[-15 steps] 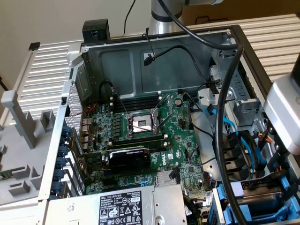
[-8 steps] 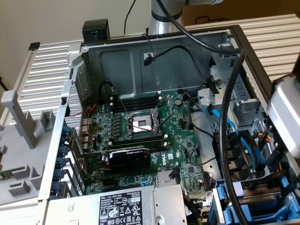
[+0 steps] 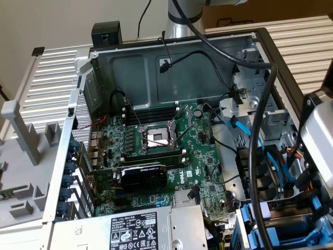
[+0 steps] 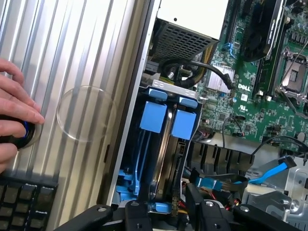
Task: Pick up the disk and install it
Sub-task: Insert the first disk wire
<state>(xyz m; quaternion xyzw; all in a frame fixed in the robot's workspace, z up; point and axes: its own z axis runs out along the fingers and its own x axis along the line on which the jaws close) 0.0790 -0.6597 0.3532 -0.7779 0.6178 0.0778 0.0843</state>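
My gripper (image 4: 172,214) hangs over the blue drive bay (image 4: 130,159) at the edge of the open computer case, its black fingers (image 4: 137,215) apart with nothing between them. Two bright blue carrier tabs (image 4: 154,115) stand side by side in the bay. The grey metal edge of a disk (image 4: 166,144) shows between them, standing on edge; I cannot tell whether this is the task's disk. In the exterior view the arm's wrist (image 3: 317,135) sits at the right edge, above the same blue bay (image 3: 283,229).
A person's hand (image 4: 14,110) rests on a round black knob (image 4: 19,137) on the ribbed metal surface (image 4: 72,53), near a keyboard (image 4: 24,197). Inside the case lie the motherboard (image 3: 156,140), the silver power supply (image 3: 130,229), blue and black cables (image 3: 255,135) and the arm's hanging cable.
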